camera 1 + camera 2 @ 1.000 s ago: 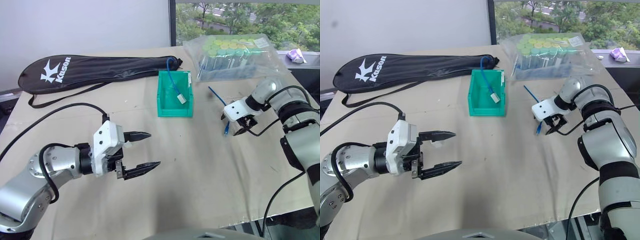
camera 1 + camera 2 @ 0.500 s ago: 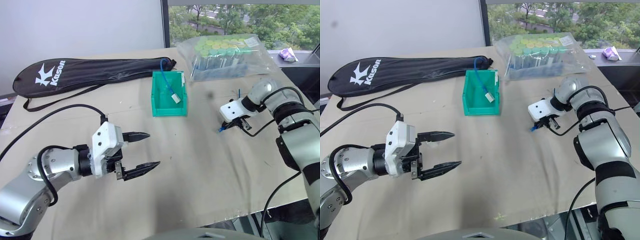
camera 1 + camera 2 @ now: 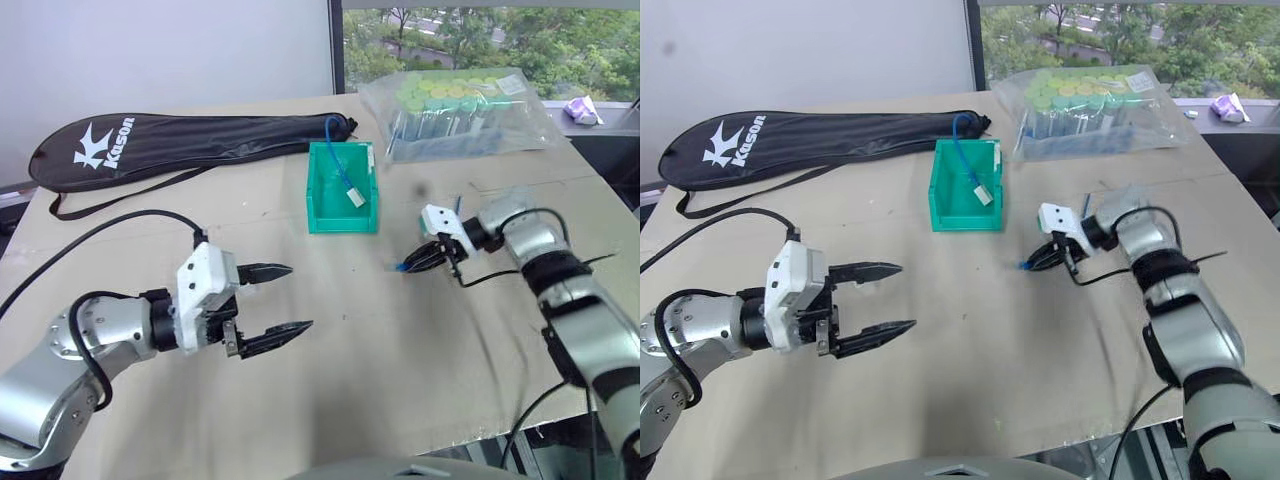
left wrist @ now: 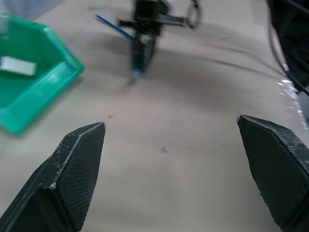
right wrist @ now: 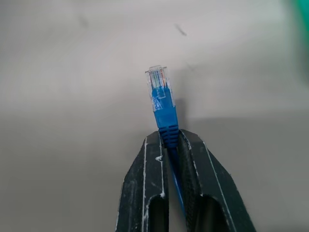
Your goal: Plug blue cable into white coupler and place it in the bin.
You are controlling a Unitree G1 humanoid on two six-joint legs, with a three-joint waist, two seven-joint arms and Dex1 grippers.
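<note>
A tan bench (image 3: 400, 370) sits beneath a window. The right tool (image 5: 170, 145) clamps the blue cable (image 5: 161, 104) — clear plug ahead, apparently off the surface; the left tool (image 3: 280, 300) gapes empty.

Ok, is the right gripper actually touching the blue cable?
Touching. The right wrist view shows the right gripper shut on the blue cable just behind its clear plug.

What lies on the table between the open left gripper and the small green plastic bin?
Nothing: between the left gripper and the green plastic bin the left eye view shows bare beige tabletop.
</note>
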